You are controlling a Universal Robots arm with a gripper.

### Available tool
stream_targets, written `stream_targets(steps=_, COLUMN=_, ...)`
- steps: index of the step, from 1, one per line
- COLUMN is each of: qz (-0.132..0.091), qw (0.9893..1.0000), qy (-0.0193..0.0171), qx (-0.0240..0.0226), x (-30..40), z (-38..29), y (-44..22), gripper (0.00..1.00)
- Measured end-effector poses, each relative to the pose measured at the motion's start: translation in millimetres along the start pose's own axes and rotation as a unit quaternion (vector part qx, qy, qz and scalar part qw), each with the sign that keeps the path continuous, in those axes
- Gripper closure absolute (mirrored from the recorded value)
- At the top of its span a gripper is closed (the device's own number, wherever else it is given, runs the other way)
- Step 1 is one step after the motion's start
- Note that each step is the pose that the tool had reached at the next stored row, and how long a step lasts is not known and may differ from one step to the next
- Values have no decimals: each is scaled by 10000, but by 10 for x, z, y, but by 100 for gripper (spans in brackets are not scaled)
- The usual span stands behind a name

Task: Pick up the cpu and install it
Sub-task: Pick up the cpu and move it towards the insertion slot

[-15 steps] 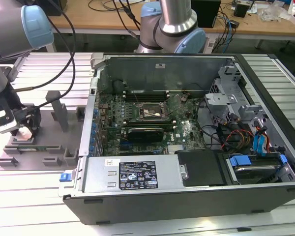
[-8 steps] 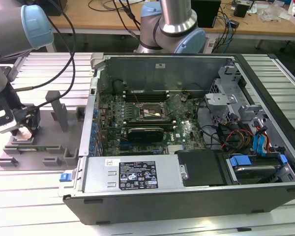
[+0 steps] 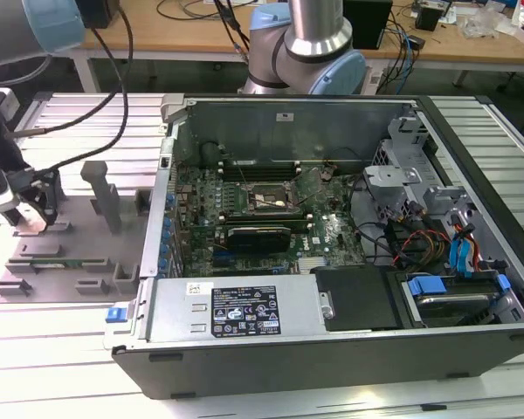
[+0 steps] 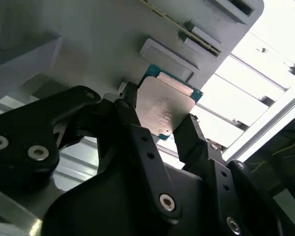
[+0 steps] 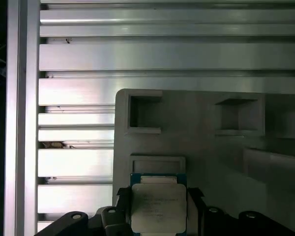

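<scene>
Slatted aluminium table (image 3: 52, 367), grey plastic tray (image 3: 74, 229) and open computer case (image 3: 288, 360) side by side on it.

The tray (image 3: 79, 253) is lying on the slatted table (image 3: 52, 367), at the exterior view's left of the open computer case (image 3: 271, 118). The cpu (image 4: 164, 103) is sitting between the gripper's (image 4: 160, 112) 2 fingers (image 4: 132, 105), over the tray. The socket (image 3: 269, 201) is lying inside the case.

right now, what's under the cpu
The grey tray lies under the cpu, which sits between the fingers of the gripper. The patch straight beneath is covered by the chip, so whether they touch cannot be told.
</scene>
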State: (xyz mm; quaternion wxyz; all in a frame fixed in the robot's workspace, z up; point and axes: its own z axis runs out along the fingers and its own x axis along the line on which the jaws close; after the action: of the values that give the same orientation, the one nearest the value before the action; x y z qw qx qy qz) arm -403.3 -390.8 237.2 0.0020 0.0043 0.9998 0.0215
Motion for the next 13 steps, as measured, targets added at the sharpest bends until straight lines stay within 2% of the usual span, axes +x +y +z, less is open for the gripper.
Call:
stream_targets(steps=1, qz=0, qw=10000, qy=0, qx=0, x=0, z=-79, y=3, gripper=45)
stream_targets(steps=4, qz=0, qw=10000, qy=0, qx=0, x=-1, z=-218, y=9, gripper=45)
stream_targets(steps=7, qz=0, qw=10000, qy=0, qx=0, x=-1, z=-287, y=12, gripper=45)
stream_targets(steps=11, qz=0, qw=10000, qy=0, qx=0, x=-2, z=-419, y=18, gripper=45)
stream_targets(steps=13, qz=0, qw=10000, qy=0, qx=0, x=-2, z=-459, y=20, gripper=45)
